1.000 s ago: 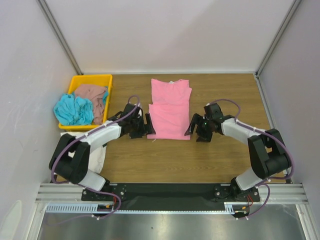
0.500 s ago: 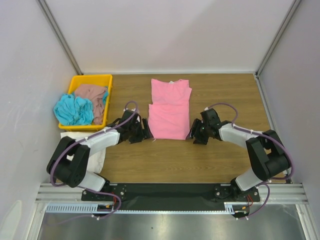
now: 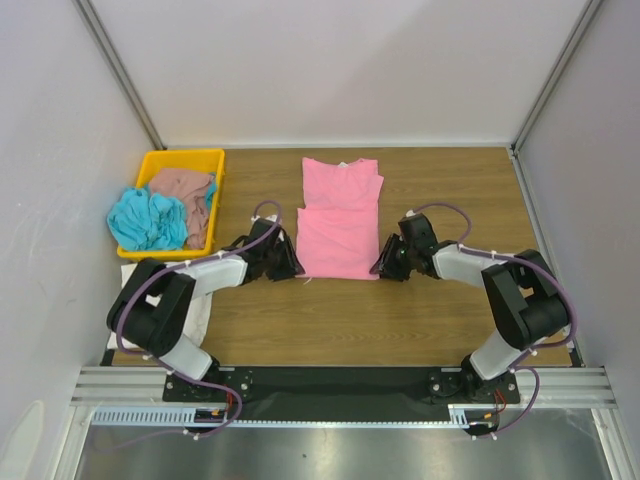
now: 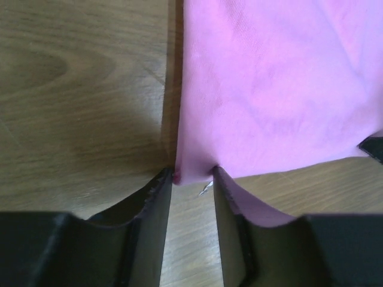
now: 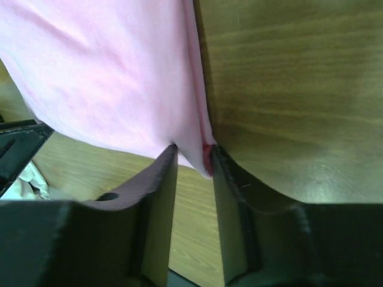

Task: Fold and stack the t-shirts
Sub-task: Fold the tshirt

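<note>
Shirt under work: the pink shirt (image 3: 340, 222) lies flat at the centre of the top view, collar toward the top of the frame. A crosswise step in the cloth about midway suggests it is already partly folded. Its lower left corner sits between the fingertips of the left gripper (image 3: 290, 268). In the left wrist view the pink shirt (image 4: 269, 89) fills the upper right, and its corner reaches down into the gap of the left gripper (image 4: 192, 173). The jaws stand narrow, with bare wood showing between them below the cloth, so no pinch is judged made yet. The right gripper (image 3: 383, 266) is in like position at the lower right corner. In the right wrist view the shirt's (image 5: 102, 66) edge drops between the fingertips of the right gripper (image 5: 192, 149), jaws narrow, a gap showing. Step in hand, as judged: taking both lower corners for the next crosswise fold. The next move calls for both jaws to close fully on all layers at the corners, then an even lift and carry toward the collar, both arms keeping pace so the hem stays straight. Beyond the shirt, the table (image 3: 450, 180) bears a tray (image 3: 182, 156) at upper left holding a turquoise shirt (image 3: 148, 220) and a brown-pink shirt (image 3: 182, 185), both crumpled. White cloth (image 3: 198, 315) lies under the left arm.
</note>
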Controlling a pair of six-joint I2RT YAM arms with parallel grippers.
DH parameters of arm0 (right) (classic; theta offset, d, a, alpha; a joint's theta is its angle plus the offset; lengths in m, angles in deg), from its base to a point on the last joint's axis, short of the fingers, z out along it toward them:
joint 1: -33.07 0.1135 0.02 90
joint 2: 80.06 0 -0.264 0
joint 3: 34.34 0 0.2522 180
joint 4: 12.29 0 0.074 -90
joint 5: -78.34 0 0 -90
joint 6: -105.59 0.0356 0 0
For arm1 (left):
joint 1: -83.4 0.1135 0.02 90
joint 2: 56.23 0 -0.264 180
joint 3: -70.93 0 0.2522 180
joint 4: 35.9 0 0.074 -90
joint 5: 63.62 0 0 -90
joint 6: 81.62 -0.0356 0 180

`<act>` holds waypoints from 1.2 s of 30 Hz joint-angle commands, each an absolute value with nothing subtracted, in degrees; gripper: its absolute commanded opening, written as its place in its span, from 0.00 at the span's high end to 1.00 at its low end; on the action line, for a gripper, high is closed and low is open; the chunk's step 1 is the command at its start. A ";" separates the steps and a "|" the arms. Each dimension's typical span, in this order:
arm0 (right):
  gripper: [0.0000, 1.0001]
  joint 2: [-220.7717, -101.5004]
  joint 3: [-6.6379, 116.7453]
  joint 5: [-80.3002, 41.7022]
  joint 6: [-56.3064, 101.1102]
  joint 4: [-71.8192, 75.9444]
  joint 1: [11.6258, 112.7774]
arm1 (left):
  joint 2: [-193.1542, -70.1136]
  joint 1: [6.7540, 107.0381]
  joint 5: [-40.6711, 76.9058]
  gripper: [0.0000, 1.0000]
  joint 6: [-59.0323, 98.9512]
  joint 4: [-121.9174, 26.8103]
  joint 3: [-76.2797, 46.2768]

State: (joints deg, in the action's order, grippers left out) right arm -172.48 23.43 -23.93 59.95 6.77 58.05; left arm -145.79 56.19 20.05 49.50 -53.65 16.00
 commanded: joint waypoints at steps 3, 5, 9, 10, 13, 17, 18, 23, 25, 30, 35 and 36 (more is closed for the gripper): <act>0.81 -175.85 23.80 -21.59 59.44 7.09 58.30 | -149.21 55.89 22.77 0.77 49.16 -54.40 15.33; 0.96 -175.94 23.89 -21.50 59.27 7.97 58.30 | -149.48 55.89 23.12 0.99 48.72 -54.93 15.24; 1.00 -174.63 22.67 -21.15 59.09 11.04 58.39 | -148.52 55.71 22.69 0.99 48.72 -56.07 15.86; 1.00 -174.28 21.97 -21.06 59.01 12.27 58.47 | -147.90 55.62 22.60 1.00 48.81 -56.77 16.73; 1.00 -172.00 18.80 -21.76 58.83 14.29 58.48 | -145.00 54.57 22.42 1.00 49.16 -59.57 18.66; 1.00 -167.61 13.89 -23.61 59.35 18.24 59.53 | -140.26 52.55 22.86 1.00 49.34 -67.57 19.46; 1.00 -164.55 13.26 -23.79 59.53 19.21 60.05 | -137.64 52.11 23.21 1.00 49.34 -71.07 19.55; 1.00 -154.16 9.48 -24.14 63.22 26.86 64.36 | -126.73 48.08 23.83 1.00 51.70 -80.05 21.74; 1.00 -148.56 7.46 -24.93 64.97 29.66 66.29 | -121.82 46.31 23.48 1.00 53.63 -84.36 23.06; 1.00 -136.41 4.47 -26.25 71.65 38.27 70.33 | -113.81 40.60 22.25 1.00 58.56 -93.93 25.35; 1.00 -124.55 4.81 -28.79 76.75 46.01 72.01 | -108.62 37.35 20.93 1.00 59.97 -104.22 20.27; 1.00 -123.31 5.86 -28.97 78.33 47.51 72.27 | -107.57 36.82 21.10 1.00 60.49 -108.24 17.56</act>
